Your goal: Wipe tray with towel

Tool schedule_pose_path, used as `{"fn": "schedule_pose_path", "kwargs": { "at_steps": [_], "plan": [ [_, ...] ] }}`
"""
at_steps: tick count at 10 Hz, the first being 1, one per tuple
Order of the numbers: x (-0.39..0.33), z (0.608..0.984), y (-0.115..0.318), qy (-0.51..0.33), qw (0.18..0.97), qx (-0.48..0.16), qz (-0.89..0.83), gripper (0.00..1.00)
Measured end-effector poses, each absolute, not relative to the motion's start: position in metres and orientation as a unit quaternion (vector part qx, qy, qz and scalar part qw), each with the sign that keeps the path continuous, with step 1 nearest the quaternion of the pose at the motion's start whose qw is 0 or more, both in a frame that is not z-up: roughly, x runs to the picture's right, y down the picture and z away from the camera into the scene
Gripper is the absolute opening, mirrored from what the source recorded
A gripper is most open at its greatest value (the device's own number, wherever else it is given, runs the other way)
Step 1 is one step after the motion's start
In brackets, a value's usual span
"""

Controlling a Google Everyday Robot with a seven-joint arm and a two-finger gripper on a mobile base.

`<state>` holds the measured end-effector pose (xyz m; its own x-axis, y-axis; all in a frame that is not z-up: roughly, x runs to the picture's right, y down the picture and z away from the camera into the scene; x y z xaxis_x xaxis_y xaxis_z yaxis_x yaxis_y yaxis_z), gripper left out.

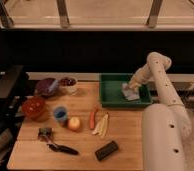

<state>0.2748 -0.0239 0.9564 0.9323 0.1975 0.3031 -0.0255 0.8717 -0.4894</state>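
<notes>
The green tray [111, 95] sits at the far right of the wooden table [80, 142], square-edged to it, its longer side running left to right. Inside it, toward the right wall, lies the pale grey-blue towel [129, 92], rumpled into a lump with no clear long axis. The white arm reaches down from the right, and the gripper [135, 83] is low over the towel's far edge, touching it or nearly so; whether its fingers are spread or closed on the cloth I cannot tell.

On the rest of the table there is one of each thing. At the far left stands a dark purple bowl [45, 86], and just beside it a small pale bowl [68, 83] with dark red contents. Nearer, on the left, is a round red bowl [34, 107], then a blue cup [60, 114] and an apple [74, 123]. A carrot [93, 118] and a pale peeled banana [103, 125] lie side by side, both pointing roughly near to far. Nearest are a dark-handled brush [52, 142] and a black block [106, 150], set at a slant.
</notes>
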Motion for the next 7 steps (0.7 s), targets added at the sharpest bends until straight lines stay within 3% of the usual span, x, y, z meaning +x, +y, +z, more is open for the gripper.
{"fn": "schedule_pose_path", "kwargs": {
  "at_steps": [7],
  "plan": [
    [0.249, 0.955, -0.024, -0.201, 0.944, -0.262, 0.020, 0.00]
  ]
}}
